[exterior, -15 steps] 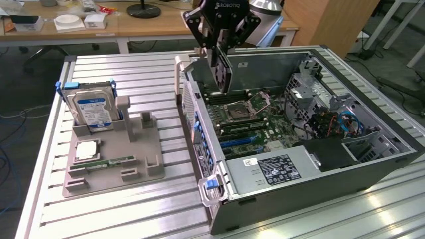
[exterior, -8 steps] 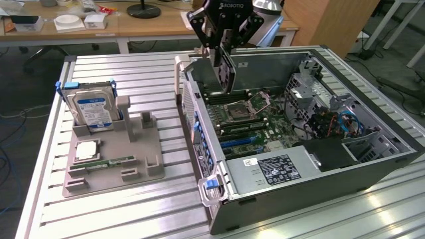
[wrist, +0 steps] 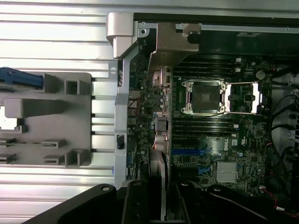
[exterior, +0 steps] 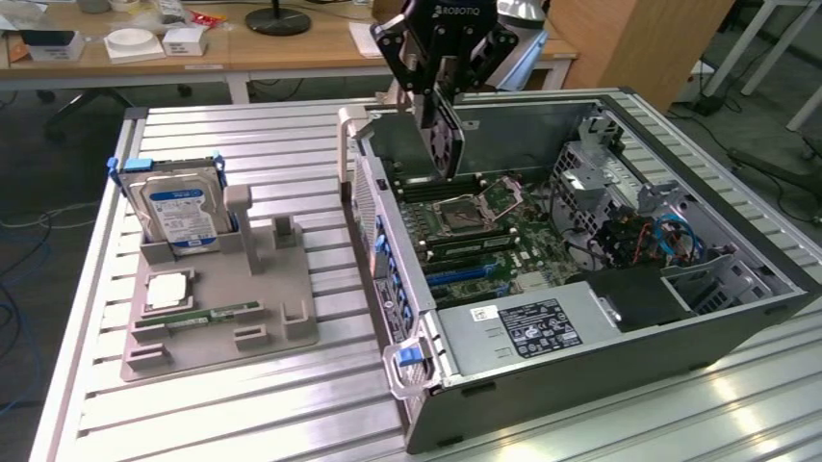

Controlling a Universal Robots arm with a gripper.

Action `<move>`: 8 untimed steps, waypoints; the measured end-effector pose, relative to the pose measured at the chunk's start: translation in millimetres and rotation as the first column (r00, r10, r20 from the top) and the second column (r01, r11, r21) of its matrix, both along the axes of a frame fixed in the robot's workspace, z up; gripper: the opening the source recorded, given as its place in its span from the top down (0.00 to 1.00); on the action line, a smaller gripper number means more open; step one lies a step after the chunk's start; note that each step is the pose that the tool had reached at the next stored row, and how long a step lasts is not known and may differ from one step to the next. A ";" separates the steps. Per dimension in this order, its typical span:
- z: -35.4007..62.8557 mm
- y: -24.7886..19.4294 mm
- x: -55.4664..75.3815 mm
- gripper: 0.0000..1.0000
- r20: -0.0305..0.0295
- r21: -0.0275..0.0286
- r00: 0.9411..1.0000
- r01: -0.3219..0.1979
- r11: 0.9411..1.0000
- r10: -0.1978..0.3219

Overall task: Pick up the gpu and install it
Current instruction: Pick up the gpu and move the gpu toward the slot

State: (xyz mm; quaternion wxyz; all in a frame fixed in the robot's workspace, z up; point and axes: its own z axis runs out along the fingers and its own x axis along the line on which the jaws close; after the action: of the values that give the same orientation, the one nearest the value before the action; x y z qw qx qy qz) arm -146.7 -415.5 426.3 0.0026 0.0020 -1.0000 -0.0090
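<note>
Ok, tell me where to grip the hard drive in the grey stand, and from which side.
The hard drive stands upright, its lower end sunk in the grey stand, so only the top is free. Probably best: take its upper part from above, pinching the two broad faces.

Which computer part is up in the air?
The gpu, the dark flat card clamped in the gripper above the open computer case. The hard drive and green memory stick sit in the grey holder.
</note>
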 end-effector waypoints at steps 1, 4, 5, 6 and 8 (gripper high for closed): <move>0.0 0.0 1.0 0.73 0.000 0.000 1.000 0.000 1.000 0.000; 0.0 0.0 4.0 0.73 0.000 0.000 1.000 0.000 1.000 0.000; 0.0 0.0 5.0 0.73 0.000 0.000 1.000 0.000 1.000 0.000; 0.0 0.0 6.0 0.73 0.000 0.000 1.000 0.000 1.000 0.000; 0.0 0.0 7.8 0.73 0.000 0.000 1.000 0.000 1.000 0.000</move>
State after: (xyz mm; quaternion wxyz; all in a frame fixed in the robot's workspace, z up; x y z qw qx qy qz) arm -138.9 -415.5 426.3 0.0026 0.0019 -1.0000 -0.0090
